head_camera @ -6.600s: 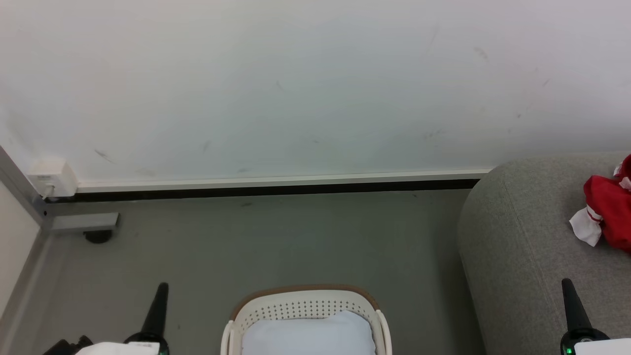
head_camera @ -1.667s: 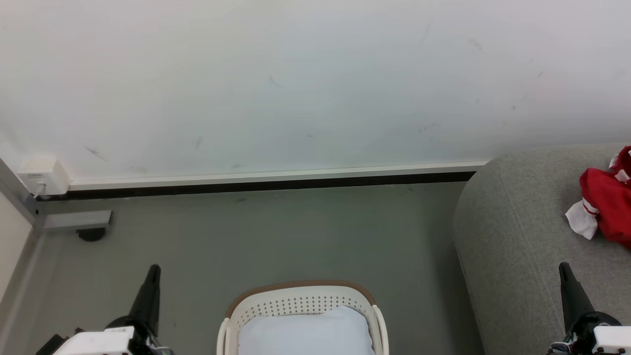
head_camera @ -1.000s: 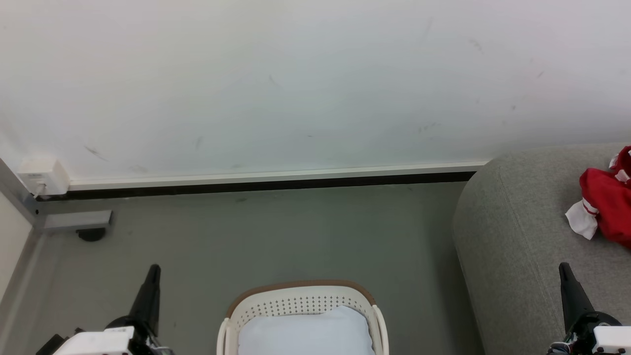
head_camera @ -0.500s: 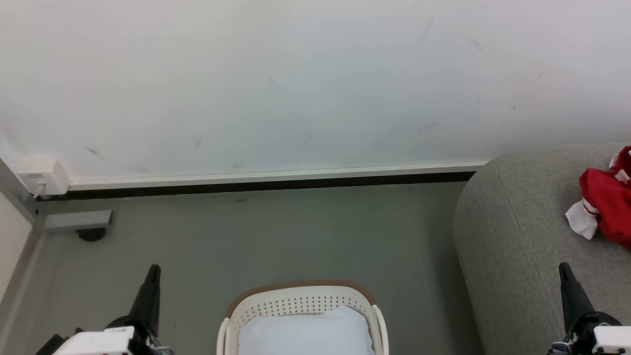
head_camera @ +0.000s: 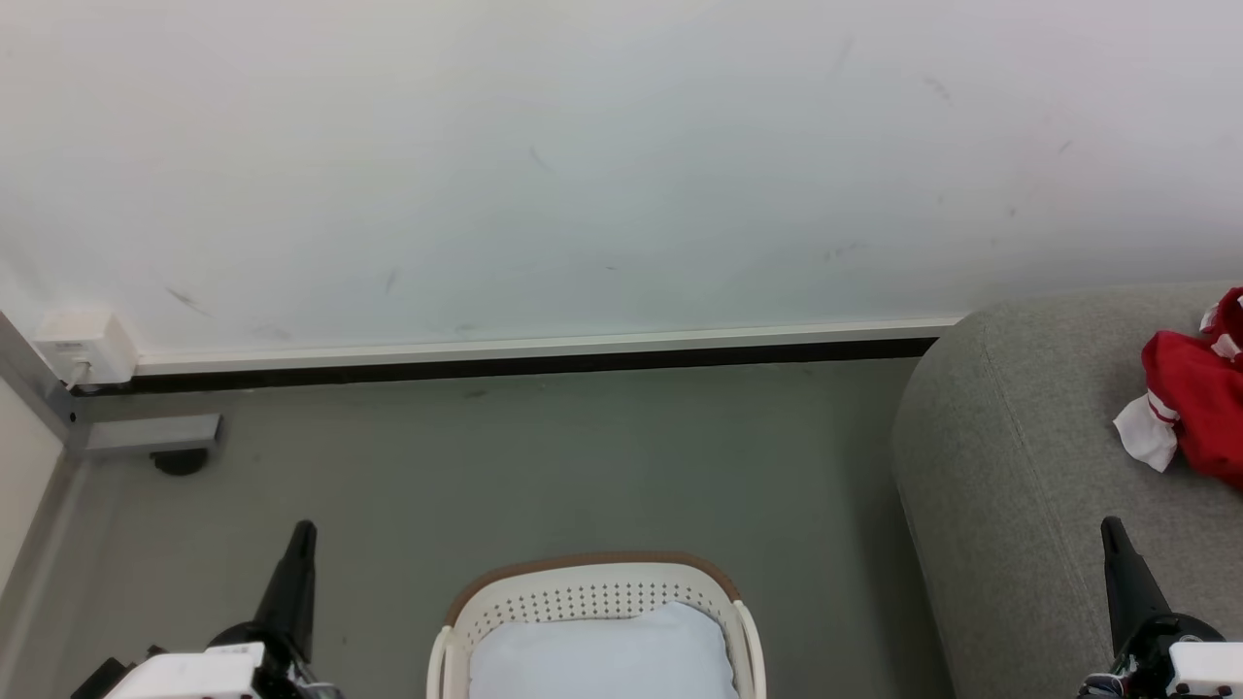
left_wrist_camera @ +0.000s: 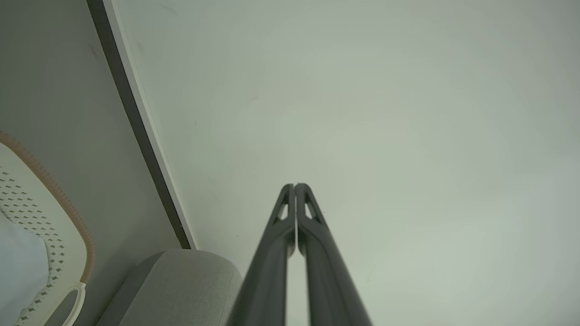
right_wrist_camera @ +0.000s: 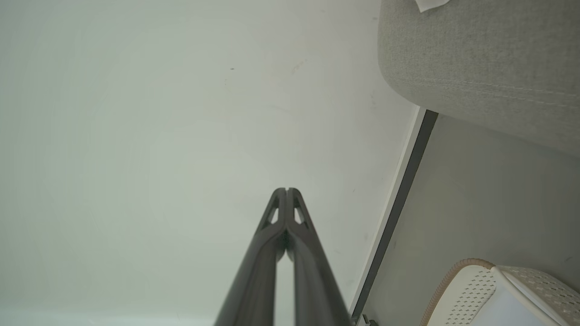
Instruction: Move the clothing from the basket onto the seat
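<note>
The clothing [head_camera: 1199, 408], a red bundle with a white, stripe-edged flap, lies where it lay half a second ago, crumpled on top of the seat [head_camera: 1010, 485] at the head view's right edge. Nothing in that view has shifted since. The basket [head_camera: 592, 575] stands on the floor [head_camera: 583, 456] left of the seat, with a pale cloth [head_camera: 602, 650] inside it. The right tool [head_camera: 1113, 534] points up over the seat's front, near the clothing but not touching it. The left tool [head_camera: 301, 539] is well apart from the clothing, beyond the basket. Both are clenched, fingers pressed together, gripping nothing.
</note>
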{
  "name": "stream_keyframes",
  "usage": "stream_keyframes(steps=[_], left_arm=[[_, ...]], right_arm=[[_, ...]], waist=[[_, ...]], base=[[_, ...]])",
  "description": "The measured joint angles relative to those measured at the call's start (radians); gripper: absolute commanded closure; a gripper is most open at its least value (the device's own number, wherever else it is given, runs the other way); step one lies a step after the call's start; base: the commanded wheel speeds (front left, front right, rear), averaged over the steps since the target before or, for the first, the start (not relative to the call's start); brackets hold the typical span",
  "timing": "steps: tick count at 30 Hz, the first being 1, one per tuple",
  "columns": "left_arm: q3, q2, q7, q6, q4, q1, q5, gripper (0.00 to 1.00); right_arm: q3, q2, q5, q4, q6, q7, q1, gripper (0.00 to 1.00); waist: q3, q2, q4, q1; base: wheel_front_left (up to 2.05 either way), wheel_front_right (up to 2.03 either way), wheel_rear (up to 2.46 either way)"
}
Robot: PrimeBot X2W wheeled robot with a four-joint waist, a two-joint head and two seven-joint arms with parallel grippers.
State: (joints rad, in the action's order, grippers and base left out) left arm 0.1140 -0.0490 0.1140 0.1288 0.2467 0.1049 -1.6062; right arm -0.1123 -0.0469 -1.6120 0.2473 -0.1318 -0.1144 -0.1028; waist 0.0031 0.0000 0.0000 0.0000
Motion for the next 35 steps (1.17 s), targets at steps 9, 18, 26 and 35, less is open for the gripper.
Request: stream_keyframes(steps=[9,18,26,35], left_arm=[[0.0,0.0,0.0,0.0,0.0,0.0,0.0,1.0],[0.0,0.0,0.0,0.0,0.0,0.0,0.0,1.0],[0.0,0.0,0.0,0.0,0.0,0.0,0.0,1.0],[0.0,0.0,0.0,0.0,0.0,0.0,0.0,1.0]], right_arm=[[0.0,0.0,0.0,0.0,0.0,0.0,0.0,1.0],[0.0,0.0,0.0,0.0,0.0,0.0,0.0,1.0],[0.0,0.0,0.0,0.0,0.0,0.0,0.0,1.0],[0.0,0.0,0.0,0.0,0.0,0.0,0.0,1.0]], waist=[[0.0,0.0,0.0,0.0],[0.0,0.0,0.0,0.0],[0.0,0.0,0.0,0.0],[0.0,0.0,0.0,0.0]], base=[[0.0,0.0,0.0],[0.0,0.0,0.0],[0.0,0.0,0.0],[0.0,0.0,0.0]])
